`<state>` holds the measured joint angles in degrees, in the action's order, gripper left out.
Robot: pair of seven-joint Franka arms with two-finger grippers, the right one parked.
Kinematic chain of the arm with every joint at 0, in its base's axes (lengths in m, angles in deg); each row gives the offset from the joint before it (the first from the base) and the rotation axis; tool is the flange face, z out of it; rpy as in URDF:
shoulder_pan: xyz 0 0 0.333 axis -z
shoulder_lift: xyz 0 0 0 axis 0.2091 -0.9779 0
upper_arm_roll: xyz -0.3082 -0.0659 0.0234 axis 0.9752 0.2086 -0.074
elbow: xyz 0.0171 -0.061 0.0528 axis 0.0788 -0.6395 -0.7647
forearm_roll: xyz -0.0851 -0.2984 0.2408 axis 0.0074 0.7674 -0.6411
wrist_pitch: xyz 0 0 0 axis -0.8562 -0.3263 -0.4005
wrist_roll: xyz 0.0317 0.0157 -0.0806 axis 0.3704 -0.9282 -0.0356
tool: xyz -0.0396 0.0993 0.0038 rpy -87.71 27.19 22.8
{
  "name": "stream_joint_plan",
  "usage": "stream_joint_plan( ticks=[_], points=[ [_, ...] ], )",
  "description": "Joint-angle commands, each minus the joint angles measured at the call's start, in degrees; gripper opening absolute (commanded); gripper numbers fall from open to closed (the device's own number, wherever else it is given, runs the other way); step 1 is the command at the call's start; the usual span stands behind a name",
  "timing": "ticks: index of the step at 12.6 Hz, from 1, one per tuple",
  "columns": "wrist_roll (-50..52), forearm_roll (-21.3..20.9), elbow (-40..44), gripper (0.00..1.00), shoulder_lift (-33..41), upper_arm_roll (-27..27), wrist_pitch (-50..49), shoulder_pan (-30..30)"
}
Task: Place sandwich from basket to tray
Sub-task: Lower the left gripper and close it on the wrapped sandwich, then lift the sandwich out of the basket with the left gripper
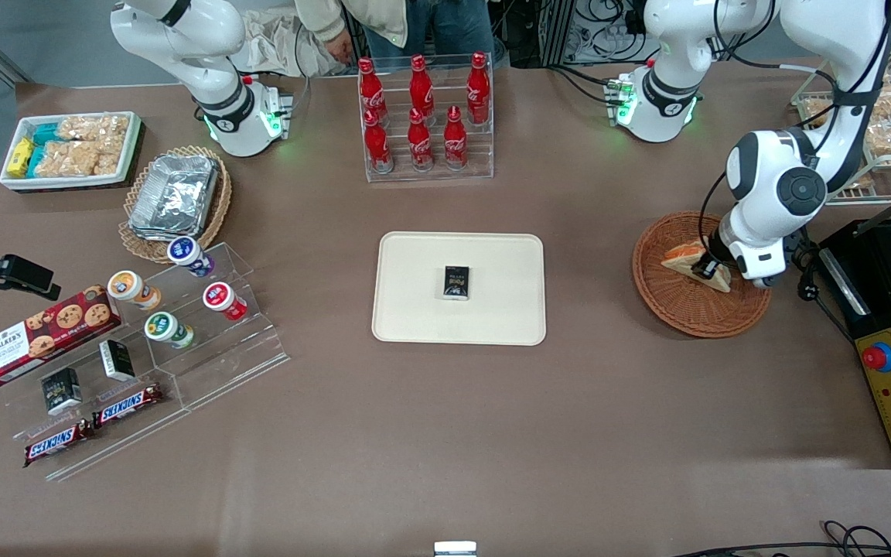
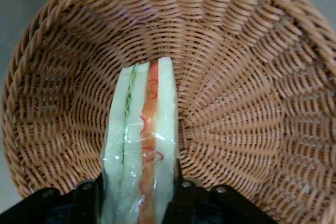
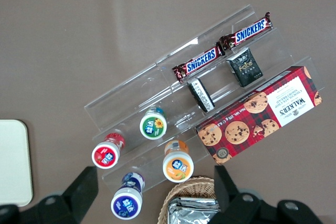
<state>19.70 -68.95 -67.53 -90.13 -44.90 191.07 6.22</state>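
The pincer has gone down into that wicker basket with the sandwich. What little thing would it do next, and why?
Probably lift straight up. The pincer sits in the basket with a finger on each side of the sandwich, seemingly gripping it. The sandwich needs to rise above the basket's rim before moving toward the tray.

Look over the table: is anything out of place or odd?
One thing: a small black packet already lies mid-way on the cream rectangular tray, where the sandwich should go. Otherwise, the wrapped triangular white-bread sandwich stands on edge in the round reddish-brown wicker basket, the gripper straddling it.
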Motion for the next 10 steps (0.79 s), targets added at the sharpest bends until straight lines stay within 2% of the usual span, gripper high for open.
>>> stream_joint_plan(
  ticks=[1, 3, 6, 7, 8, 10],
  points=[
    [-0.3, -1.0, 0.3, 0.0, 6.0, 3.3, -1.3, 1.5],
    [-8.4, -0.4, 3.8, 0.0, 11.8, 6.2, -11.2, 2.1],
    [-29.0, 5.1, 12.8, 0.0, 15.9, 6.5, -25.8, 6.5],
    [-36.4, 6.1, 17.4, 0.0, 15.7, 6.5, -30.4, 6.7],
    [-39.8, 9.9, 23.0, 0.0, 14.5, 7.0, -36.5, 7.6],
    [-40.8, 11.3, 31.6, 0.0, 10.4, 8.2, -43.3, 10.5]
  ],
)
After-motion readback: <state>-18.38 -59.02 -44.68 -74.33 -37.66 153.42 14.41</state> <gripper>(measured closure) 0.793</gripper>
